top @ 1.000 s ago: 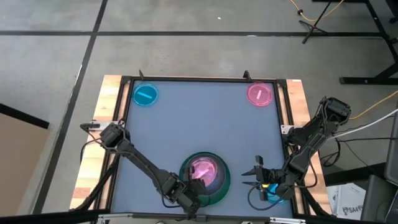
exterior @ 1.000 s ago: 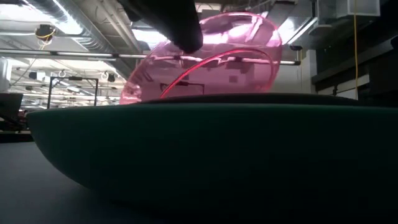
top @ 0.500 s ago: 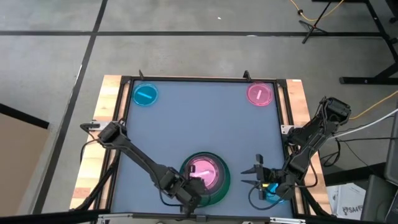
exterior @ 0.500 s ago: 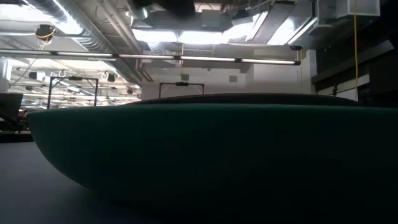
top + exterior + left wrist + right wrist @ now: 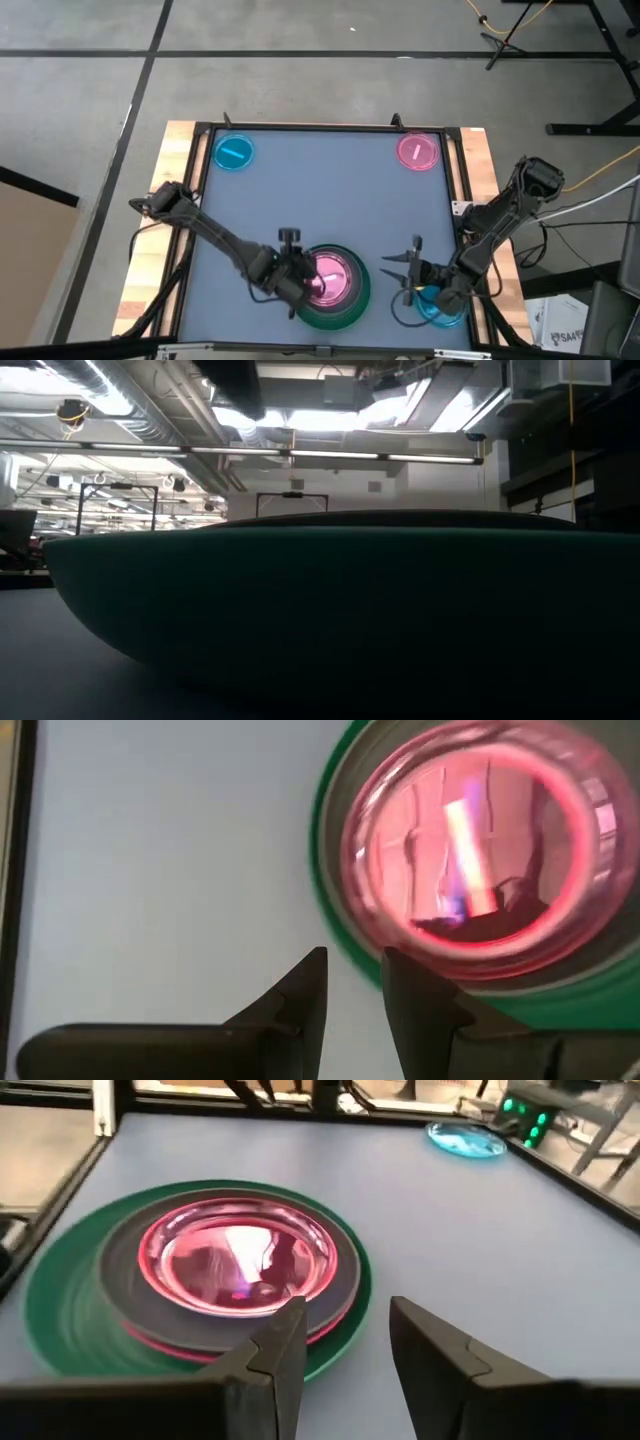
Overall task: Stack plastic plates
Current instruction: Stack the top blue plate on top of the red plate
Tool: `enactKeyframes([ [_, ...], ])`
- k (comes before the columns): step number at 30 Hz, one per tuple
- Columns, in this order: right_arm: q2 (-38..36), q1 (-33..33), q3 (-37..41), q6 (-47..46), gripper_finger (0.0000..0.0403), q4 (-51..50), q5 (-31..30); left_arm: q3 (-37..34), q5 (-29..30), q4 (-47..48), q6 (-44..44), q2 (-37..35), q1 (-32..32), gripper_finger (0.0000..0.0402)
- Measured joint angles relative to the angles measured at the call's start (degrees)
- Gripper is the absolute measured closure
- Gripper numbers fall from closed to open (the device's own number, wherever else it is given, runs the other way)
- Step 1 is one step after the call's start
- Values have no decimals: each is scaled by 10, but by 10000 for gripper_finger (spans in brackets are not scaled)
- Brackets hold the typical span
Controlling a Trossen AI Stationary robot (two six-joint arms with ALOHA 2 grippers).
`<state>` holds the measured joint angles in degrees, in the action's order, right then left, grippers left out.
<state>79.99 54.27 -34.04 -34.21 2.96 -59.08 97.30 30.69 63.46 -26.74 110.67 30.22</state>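
A stack stands near the table's near edge: a large dark green plate [image 5: 332, 318] [image 5: 320, 610] [image 5: 60, 1320], a dark grey plate [image 5: 342, 1285] with a pink rim [image 5: 160, 1342] showing under it, and a translucent pink plate [image 5: 330, 277] [image 5: 470, 840] [image 5: 235, 1255] lying flat on top. My left gripper [image 5: 293, 282] [image 5: 355, 965] is narrowly open beside the stack's left rim and touches nothing. My right gripper [image 5: 398, 272] [image 5: 345, 1312] is open, right of the stack and apart from it. A small blue plate [image 5: 233, 152] [image 5: 468, 1140] and a small pink plate [image 5: 418, 151] lie flat in the far corners.
A raised black frame [image 5: 320, 127] edges the grey table. A blue round thing [image 5: 440, 306] lies under my right arm near the table's near right corner. The middle and far middle of the table [image 5: 320, 200] are bare.
My left gripper held the translucent pink plate tilted over the stack, then let go, and the plate now lies flat on the grey plate. The gripper then moved from the stack's near side up to its left side. My right gripper shifted slightly toward the far edge.
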Motion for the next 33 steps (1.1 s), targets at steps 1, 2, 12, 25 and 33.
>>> enactKeyframes([
  [1, 0, -10, 0, 1, 267, 0, 8, -18, -6, -2, 0, -14, -7, 311],
  [2, 0, -18, 0, 2, 267, -1, 16, -39, -12, -3, -2, -26, -14, 311],
  [12, 0, -101, 0, 17, 267, -29, 102, -268, -17, -56, -36, -223, -127, 311],
  [25, 0, -199, 0, 122, 267, -93, 97, -424, -31, -94, 33, -275, -390, 312],
  [33, 0, -248, 0, 163, 267, -144, 97, -457, -76, -195, 122, -275, -542, 312],
])
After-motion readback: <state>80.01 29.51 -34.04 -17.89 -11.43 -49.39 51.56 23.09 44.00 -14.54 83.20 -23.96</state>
